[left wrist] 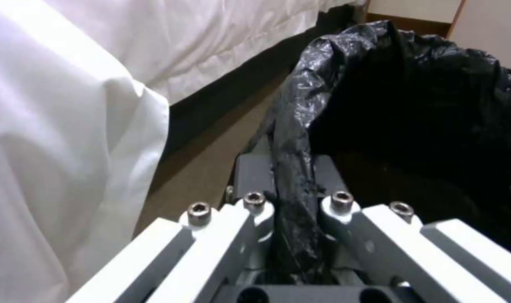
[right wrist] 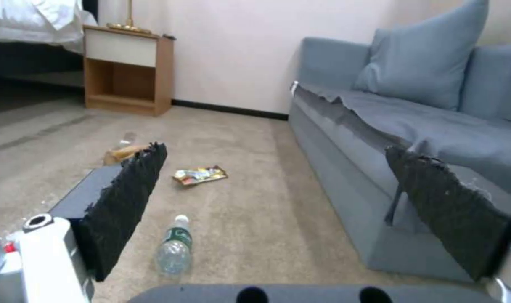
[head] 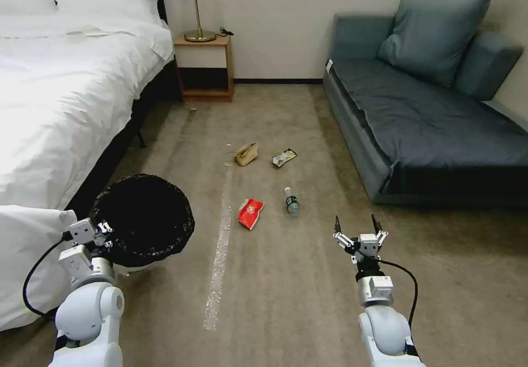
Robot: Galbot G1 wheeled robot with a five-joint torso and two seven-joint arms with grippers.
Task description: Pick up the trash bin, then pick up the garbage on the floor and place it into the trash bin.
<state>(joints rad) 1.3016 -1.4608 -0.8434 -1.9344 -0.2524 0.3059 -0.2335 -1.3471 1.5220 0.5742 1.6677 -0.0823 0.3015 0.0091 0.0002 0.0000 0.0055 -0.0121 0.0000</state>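
The bed (head: 60,86) takes up the head view from nine to eleven o'clock, its white cover hanging to the carpet (head: 275,290). The grey sofa (head: 429,119) with its cushion (head: 434,37) runs from one to three o'clock. A wooden nightstand (head: 204,67) with a brass lamp (head: 197,4) stands at twelve o'clock against the wall.

The trash bin (head: 144,218), its black bag (left wrist: 412,105) folded over the rim, sits at about eight o'clock beside the bed. Whether it rests on the carpet or is lifted clear of it is hard to judge from here. The left gripper (head: 103,229) is at the bin's near edge, and the left wrist view shows its fingers (left wrist: 252,176) pinched tight on the bagged rim, one outside and one inside.

The right gripper (head: 360,226) hovers at about four o'clock over bare carpet, its fingers (right wrist: 126,202) spread wide with nothing between them.

The garbage lies mid-floor, well apart from the bin. The tan paper bag (head: 246,154) is farthest, toward twelve o'clock, with the yellow-and-black wrapper (head: 284,158) just beside it toward the sofa. Nearer lie the red snack packet (head: 250,213) and the clear bottle (head: 291,201), green-labelled, on its side just ahead of the right gripper.
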